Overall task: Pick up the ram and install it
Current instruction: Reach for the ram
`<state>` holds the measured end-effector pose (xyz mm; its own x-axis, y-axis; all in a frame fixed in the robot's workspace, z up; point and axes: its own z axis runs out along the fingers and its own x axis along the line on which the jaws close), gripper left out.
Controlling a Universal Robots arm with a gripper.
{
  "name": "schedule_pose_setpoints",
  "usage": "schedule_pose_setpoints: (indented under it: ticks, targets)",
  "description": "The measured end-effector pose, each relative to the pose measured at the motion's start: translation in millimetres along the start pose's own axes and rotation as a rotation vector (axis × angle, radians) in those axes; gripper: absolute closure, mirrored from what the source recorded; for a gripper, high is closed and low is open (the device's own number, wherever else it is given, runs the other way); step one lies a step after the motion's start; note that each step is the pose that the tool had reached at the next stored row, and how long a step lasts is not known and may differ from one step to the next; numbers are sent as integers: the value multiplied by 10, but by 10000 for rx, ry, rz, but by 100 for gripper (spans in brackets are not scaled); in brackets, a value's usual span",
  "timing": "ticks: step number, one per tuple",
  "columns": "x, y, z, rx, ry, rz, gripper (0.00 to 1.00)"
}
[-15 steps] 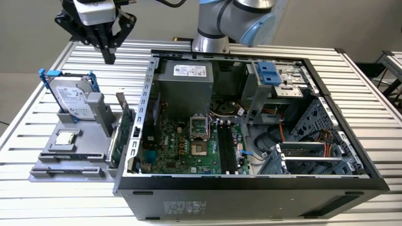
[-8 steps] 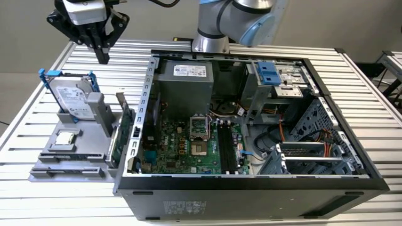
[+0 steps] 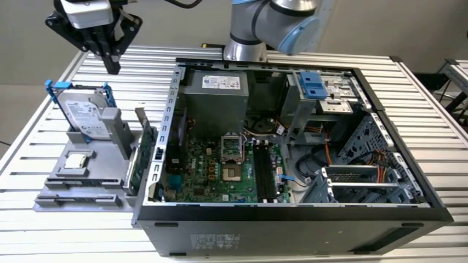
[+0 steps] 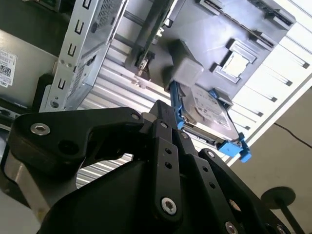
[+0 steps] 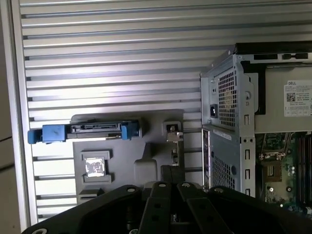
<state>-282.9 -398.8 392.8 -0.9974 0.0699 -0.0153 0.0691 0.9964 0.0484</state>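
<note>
My gripper (image 3: pixel 113 64) hangs high above the table's back corner on the exterior view's left, beyond the grey parts holder (image 3: pixel 58 192). Its fingers point down, shut with nothing between them. In both wrist views the black fingers (image 4: pixel 163 146) (image 5: pixel 170 175) reach toward the holder (image 5: pixel 122 151). A thin dark strip (image 3: pixel 86 182) sits in the holder's near slot; it may be the ram, but too little shows to tell. The open computer case (image 3: pixel 157 164) lies on its side, and the motherboard's black slots (image 3: pixel 263 170) are bare.
The holder also carries a silver hard drive in a blue frame (image 3: pixel 82 112), a green expansion card standing on edge (image 3: pixel 144 150) and a small square chip (image 3: pixel 75 160). The case's metal wall (image 5: pixel 226 122) stands close beside the holder. The slatted table (image 3: pixel 66 71) runs behind.
</note>
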Motion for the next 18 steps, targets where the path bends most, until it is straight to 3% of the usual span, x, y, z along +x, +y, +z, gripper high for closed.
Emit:
schedule_pose_setpoints:
  ticks: [18]
  targets:
    - [248,-17,-4,0,0,-1,100]
